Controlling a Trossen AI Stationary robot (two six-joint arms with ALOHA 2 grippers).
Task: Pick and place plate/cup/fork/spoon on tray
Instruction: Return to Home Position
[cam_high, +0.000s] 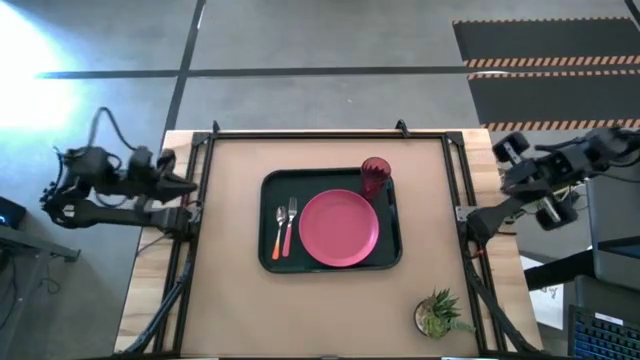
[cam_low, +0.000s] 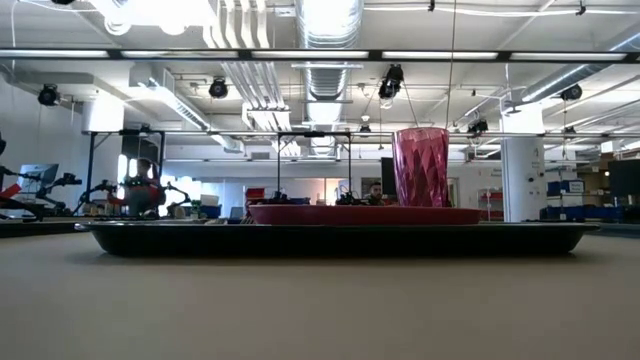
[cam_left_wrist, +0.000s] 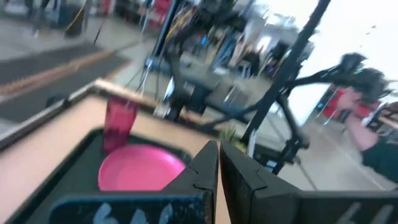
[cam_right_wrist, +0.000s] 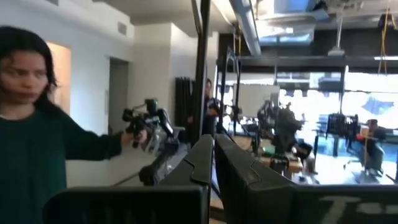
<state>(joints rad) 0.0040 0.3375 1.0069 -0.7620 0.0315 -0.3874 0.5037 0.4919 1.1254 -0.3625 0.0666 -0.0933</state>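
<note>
The dark tray lies at the table's middle, resting flat on its underside. On it lie the pink-red plate, the dark-red cup upright at the far right corner, and the fork and orange-handled spoon side by side left of the plate. In the low view the cup stands behind the plate. My left gripper is shut and empty off the table's left edge. My right gripper is shut and empty, raised off the right edge.
A small potted green plant stands near the table's near right corner. A dark frame rail runs round the table. A person in a dark green sleeve stands in the room beyond the right arm.
</note>
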